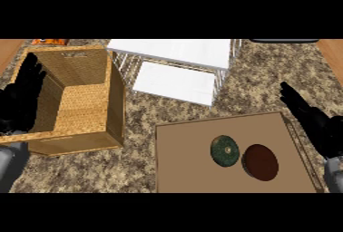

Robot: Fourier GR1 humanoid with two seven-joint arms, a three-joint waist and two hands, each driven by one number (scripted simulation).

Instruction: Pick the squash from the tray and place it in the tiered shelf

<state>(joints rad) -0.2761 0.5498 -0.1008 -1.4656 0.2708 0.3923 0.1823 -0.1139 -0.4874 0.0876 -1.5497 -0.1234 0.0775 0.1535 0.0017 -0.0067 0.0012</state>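
A round dark green squash (226,150) with a pale stem spot lies on the brown tray (194,167) at the lower middle. Beside it on the right lies a dark red round object (261,162). The white tiered shelf (175,68) stands at the back, its upper board over a lower one. My right hand (315,122) shows at the right edge, open with fingers pointing up, just right of the tray and apart from the squash. My left hand (20,102) rests open at the left edge, behind the near rim of the wicker basket.
A tall wicker basket (94,104) stands at the left, open side toward me. An orange item (50,41) peeks out behind it. Speckled stone counter (140,113) lies between basket, shelf and tray.
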